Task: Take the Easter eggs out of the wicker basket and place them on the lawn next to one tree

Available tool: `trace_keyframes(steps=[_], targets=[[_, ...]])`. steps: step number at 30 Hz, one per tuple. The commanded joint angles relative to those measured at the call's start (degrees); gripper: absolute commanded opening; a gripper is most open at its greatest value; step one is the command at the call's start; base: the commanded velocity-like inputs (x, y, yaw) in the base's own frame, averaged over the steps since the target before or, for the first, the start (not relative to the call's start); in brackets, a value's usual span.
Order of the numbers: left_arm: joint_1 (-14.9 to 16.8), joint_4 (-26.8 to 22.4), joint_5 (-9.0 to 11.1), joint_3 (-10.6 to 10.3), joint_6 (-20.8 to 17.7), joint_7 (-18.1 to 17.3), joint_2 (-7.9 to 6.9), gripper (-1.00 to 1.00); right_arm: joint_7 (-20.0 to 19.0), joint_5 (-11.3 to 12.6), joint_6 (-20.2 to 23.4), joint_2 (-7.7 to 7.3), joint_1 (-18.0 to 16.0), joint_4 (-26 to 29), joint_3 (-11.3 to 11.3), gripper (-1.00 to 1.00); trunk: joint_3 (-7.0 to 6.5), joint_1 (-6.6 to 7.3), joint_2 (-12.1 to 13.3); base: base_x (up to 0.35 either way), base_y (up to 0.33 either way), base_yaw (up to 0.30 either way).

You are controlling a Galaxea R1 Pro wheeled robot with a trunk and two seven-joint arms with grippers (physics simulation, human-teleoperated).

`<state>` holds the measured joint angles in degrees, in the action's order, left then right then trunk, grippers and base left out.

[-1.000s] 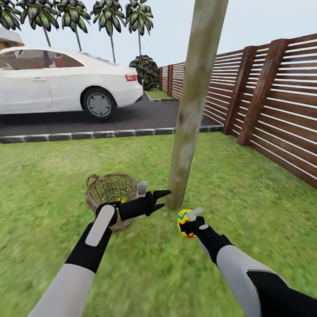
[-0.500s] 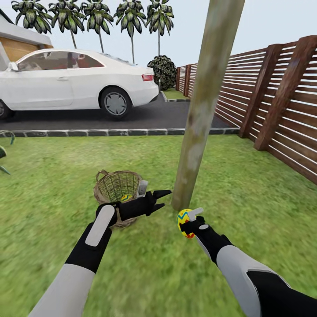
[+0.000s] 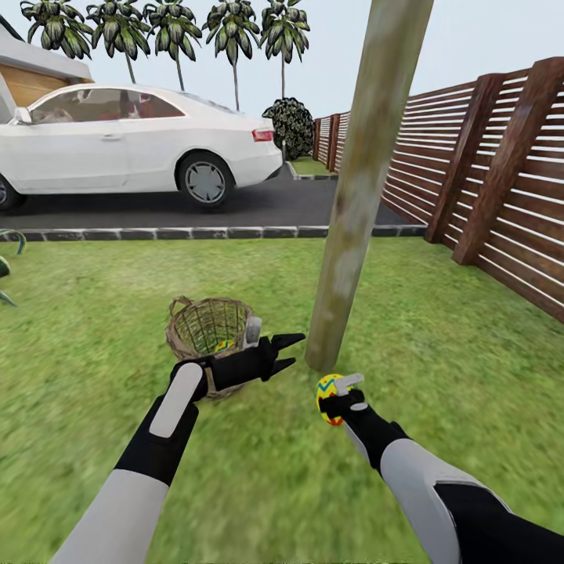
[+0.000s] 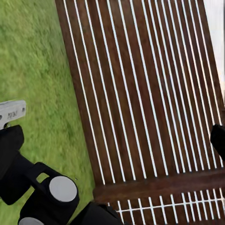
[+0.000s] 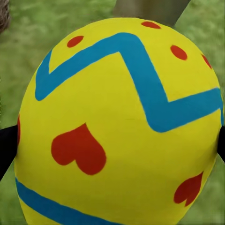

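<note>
The right claw point(image 3: 332, 398) pinches one Easter egg point(image 3: 327, 395), yellow with a blue zigzag and red hearts, above the lawn point(image 3: 439, 345) just short of the tree point(image 3: 338, 298); releasing it remains. The left claw point(image 3: 285, 352) is spread, empty. Behind it, the wicker basket point(image 3: 205, 327) holds another egg point(image 3: 225, 345).

Tree point(image 3: 360, 188) cut off by the head view's top edge, crown unseen. Wicker basket point(image 3: 205, 325) near side hidden behind left gripper point(image 3: 283, 352); contents too small to count beyond one yellow speck. Easter egg point(image 5: 117, 126) overflowing the right wrist view, lower end cropped. White car point(image 3: 117, 145) front cropped.
</note>
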<state>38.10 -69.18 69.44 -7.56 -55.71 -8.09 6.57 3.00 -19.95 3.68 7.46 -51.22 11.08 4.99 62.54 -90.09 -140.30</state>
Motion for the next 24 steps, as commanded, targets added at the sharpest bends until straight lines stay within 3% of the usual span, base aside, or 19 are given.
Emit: trace_keyframes(steps=[1, 2, 4, 7, 8, 10, 13, 16, 18, 22, 24], targets=[[0.00, -0.20, -0.42, 0.00, -0.17, -0.52, 0.02, 1.00, 0.06, -0.50, 0.28, 0.13, -0.06, -0.06, 0.46, -1.00, 0.23, -0.21, -0.44, 0.000, 0.000, 0.000], [-0.07, -0.33, -0.35, -0.73, -0.21, -0.52, 0.02, 1.00, 0.07, -0.48, 0.26, 0.22, -0.09, -0.15, 0.46, -1.00, 0.41, -0.43, -0.84, 0.000, 0.000, 0.000], [-0.19, -1.71, 0.41, -4.82, -0.32, -0.53, 0.02, 1.00, 0.12, -0.45, -2.38, 0.13, -0.11, -1.58, 0.38, -1.00, 0.77, -0.87, -1.64, 0.000, 0.000, 0.000], [-0.59, -4.50, 2.27, -7.14, -0.22, -0.52, -0.07, 1.00, 0.16, -0.48, -5.56, -0.09, -0.11, -3.07, 0.32, -1.00, 1.31, -1.53, -2.84, 0.000, 0.000, 0.000], [-0.78, -5.48, 2.53, -7.32, -0.23, -0.52, -0.26, 1.00, 0.16, -0.54, -5.85, -0.03, -0.11, -3.21, 0.31, -1.00, 1.52, -1.60, -2.95, 0.000, 0.000, 0.000], [-0.90, -8.14, 3.36, -7.27, -0.32, -0.56, -2.01, 1.00, 0.17, -0.59, -6.07, 0.04, -0.11, -3.32, 0.30, -1.00, 1.96, -1.66, -2.98, 0.000, 0.000, 0.000], [-0.92, -11.64, 11.84, -6.89, -0.22, -0.60, -6.29, 1.00, 0.17, -0.61, -6.24, -0.13, -0.11, -3.34, 0.34, -1.00, 2.63, -1.73, -3.02, 0.000, 0.000, 0.000], [-0.92, -12.55, 12.69, -6.02, -0.35, -2.06, -7.07, 1.00, 0.17, -0.71, -7.16, -0.13, -0.11, -3.35, 0.28, -1.00, 3.29, -1.81, -3.06, 0.000, 0.000, 0.000], [-0.92, -12.63, 12.73, -5.87, -0.36, -5.64, -8.12, 1.00, 0.17, -0.77, -7.34, -0.14, -0.11, -3.35, 0.28, -1.00, 3.74, -1.86, -3.09, 0.000, 0.000, 0.000], [-0.92, -12.65, 12.74, -5.88, -0.44, -13.39, -11.59, 1.00, 0.17, -0.62, -8.77, -0.29, -0.11, -3.35, 0.32, -1.00, 4.62, -1.96, -3.14, 0.000, 0.000, 0.000], [-0.92, -12.71, 12.74, -5.89, -0.49, -15.85, -12.12, 1.00, 0.17, -0.61, -8.90, -0.32, -0.11, -3.35, 0.32, -1.00, 5.06, -2.02, -3.17, 0.000, 0.000, 0.000]])
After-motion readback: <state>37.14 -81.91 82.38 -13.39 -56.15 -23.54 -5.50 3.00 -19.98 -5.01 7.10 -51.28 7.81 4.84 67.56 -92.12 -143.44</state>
